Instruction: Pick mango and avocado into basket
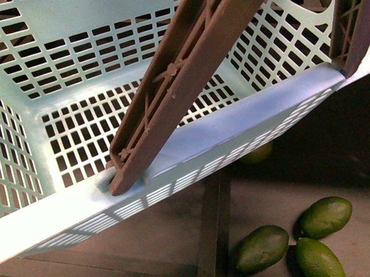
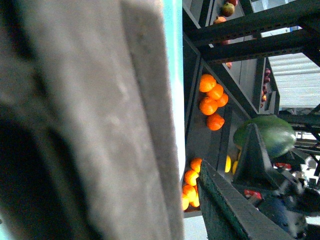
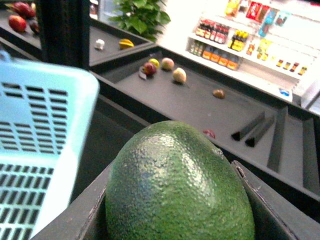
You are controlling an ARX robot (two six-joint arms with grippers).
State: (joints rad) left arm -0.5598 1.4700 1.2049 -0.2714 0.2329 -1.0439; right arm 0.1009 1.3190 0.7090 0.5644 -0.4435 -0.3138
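The aqua basket (image 1: 58, 58) fills the front view, tilted, with its brown-grey handle (image 1: 170, 84) across it. My left gripper (image 2: 165, 200) is shut on that handle (image 2: 100, 125), which fills the left wrist view. My right gripper (image 3: 175, 222) is shut on a dark green avocado (image 3: 175, 175) and holds it in the air beside the basket's rim (image 3: 75, 125). The same avocado shows in the left wrist view (image 2: 270, 132). Three more avocados (image 1: 263, 247) lie on the dark shelf below the basket. I cannot make out the mango. Neither gripper shows in the front view.
Oranges (image 2: 210, 100) sit in piles on dark shelves with black metal frames (image 2: 250, 45). Small fruits (image 3: 172, 72) lie on a dark display shelf with raised edges behind the avocado. A yellow-green fruit (image 1: 259, 153) peeks out under the basket.
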